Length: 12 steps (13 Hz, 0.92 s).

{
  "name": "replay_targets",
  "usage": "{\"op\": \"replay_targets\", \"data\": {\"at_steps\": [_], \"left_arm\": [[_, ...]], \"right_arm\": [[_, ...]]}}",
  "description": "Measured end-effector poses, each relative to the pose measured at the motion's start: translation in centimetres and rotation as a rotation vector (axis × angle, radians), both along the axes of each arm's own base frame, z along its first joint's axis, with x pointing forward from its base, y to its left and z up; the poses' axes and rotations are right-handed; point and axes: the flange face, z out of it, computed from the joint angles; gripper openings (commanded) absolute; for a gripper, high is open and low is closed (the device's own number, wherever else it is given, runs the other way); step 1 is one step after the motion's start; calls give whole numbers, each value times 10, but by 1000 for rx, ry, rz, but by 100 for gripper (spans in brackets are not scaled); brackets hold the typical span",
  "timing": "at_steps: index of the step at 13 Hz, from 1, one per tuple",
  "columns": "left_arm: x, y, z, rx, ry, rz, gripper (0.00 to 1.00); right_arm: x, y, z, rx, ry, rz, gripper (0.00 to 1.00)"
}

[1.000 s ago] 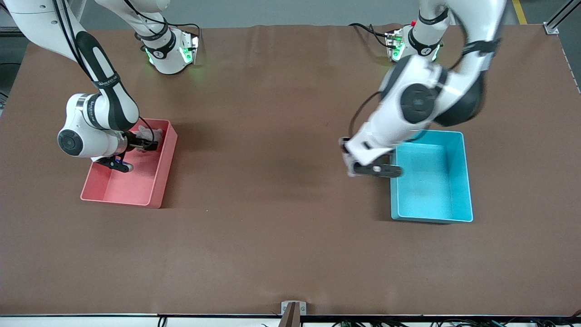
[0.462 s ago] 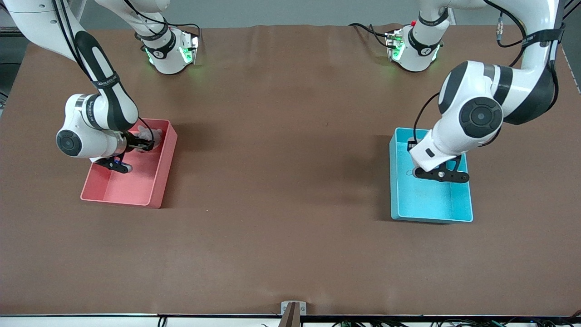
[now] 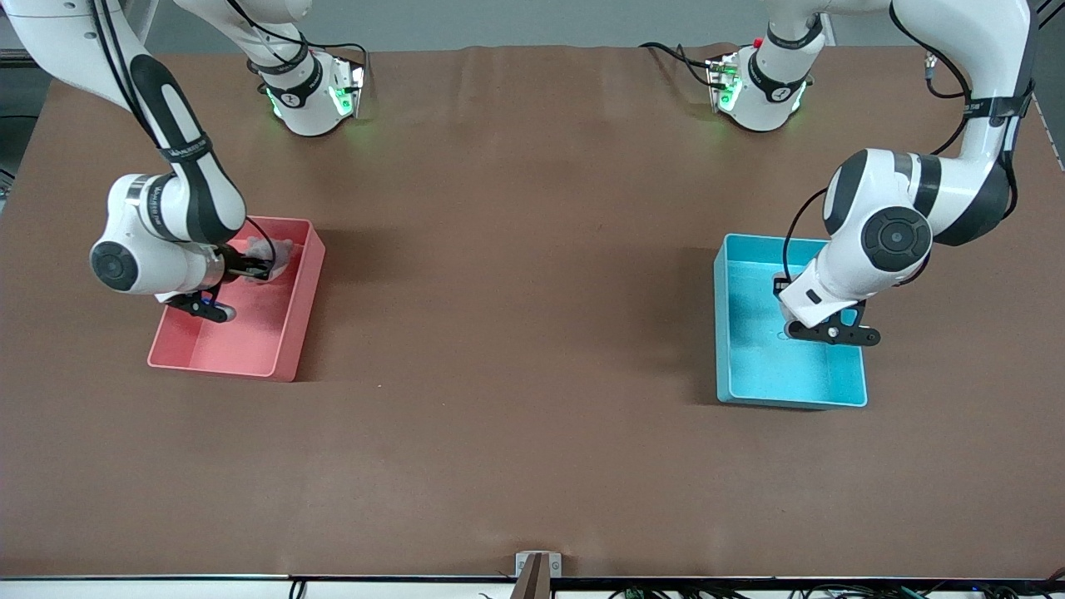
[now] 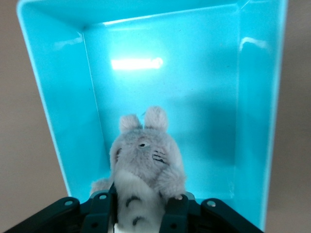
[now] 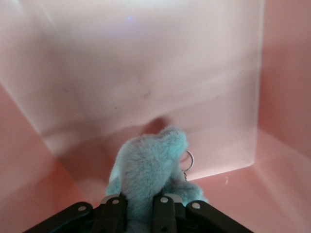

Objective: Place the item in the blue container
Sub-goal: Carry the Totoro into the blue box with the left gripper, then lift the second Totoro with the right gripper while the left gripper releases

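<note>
The grey plush animal (image 4: 146, 160), with two small ears and a pale face, sits between the fingers of my left gripper (image 4: 138, 201), which is shut on its body. It hangs over the inside of the light blue container (image 4: 58, 107). In the front view, the left arm's hand covers the plush, and the left gripper (image 3: 784, 291) is over the blue container (image 3: 722, 333). My right gripper (image 5: 138, 204) is shut on a second fuzzy plush (image 5: 148, 170) with a key ring, down inside the pink bin (image 5: 272, 73).
The pink bin (image 3: 291, 333) stands toward the right arm's end of the brown table, and the blue one toward the left arm's end. The right gripper (image 3: 265, 266) and its pale plush (image 3: 273, 248) are in the part of the pink bin farthest from the front camera.
The left arm has swung from beside the blue container to over its inside, carrying the grey plush. The right arm has shifted slightly, and its gripper has closed on its plush in the pink bin.
</note>
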Motion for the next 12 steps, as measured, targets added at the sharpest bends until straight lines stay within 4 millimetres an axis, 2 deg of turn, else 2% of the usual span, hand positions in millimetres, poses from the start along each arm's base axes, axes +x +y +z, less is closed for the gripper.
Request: {"op": "replay_targets", "data": {"at_steps": [2, 4, 7, 9, 11, 12], "left_arm": [[3, 21, -19, -15, -8, -4, 36], [7, 36, -40, -24, -3, 8, 36], [10, 45, -70, -34, 3, 20, 37], [10, 52, -82, -38, 11, 32, 45], [10, 53, -87, -38, 16, 33, 49], [10, 52, -87, -39, 16, 32, 59]], "right_arm": [[27, -24, 42, 25, -22, 26, 3], [45, -40, 80, 32, -42, 29, 3], [63, -33, 125, 33, -52, 42, 3], [80, -12, 171, 17, -84, 25, 3], [89, 40, 215, -20, -151, -9, 3], [89, 74, 229, -34, -175, -33, 3]]}}
